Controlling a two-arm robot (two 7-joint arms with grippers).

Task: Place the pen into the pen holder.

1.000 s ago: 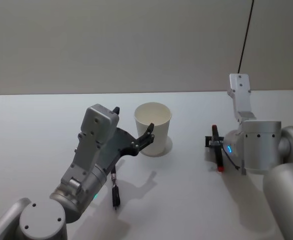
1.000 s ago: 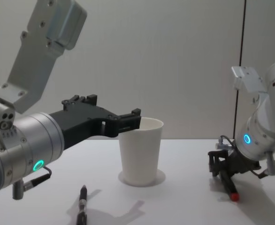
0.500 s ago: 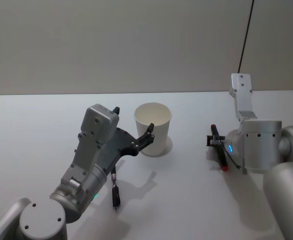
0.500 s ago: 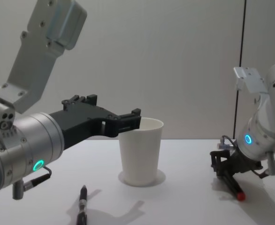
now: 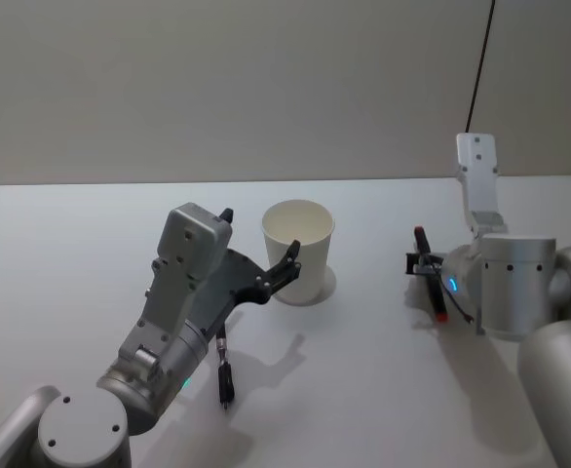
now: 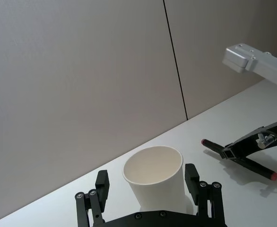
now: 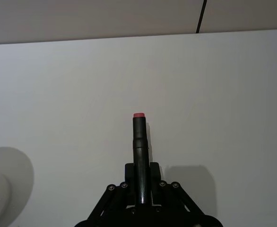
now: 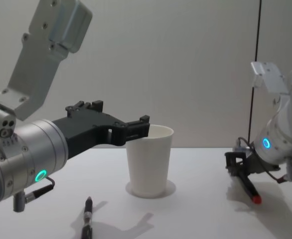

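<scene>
The pen holder, a white paper cup, stands upright mid-table. My right gripper is shut on a black pen with red ends. It holds the pen tilted, low over the table, to the right of the cup. My left gripper hovers open at rim height on the cup's left. In the left wrist view the cup shows between its two fingers.
A second black pen lies on the table under my left arm, in front of the cup. The white table has a plain grey wall behind it, with a dark seam between panels at the right.
My right gripper has lifted the red-ended pen slightly off the table and shifted it a little to the right. The left arm and the cup have not moved.
</scene>
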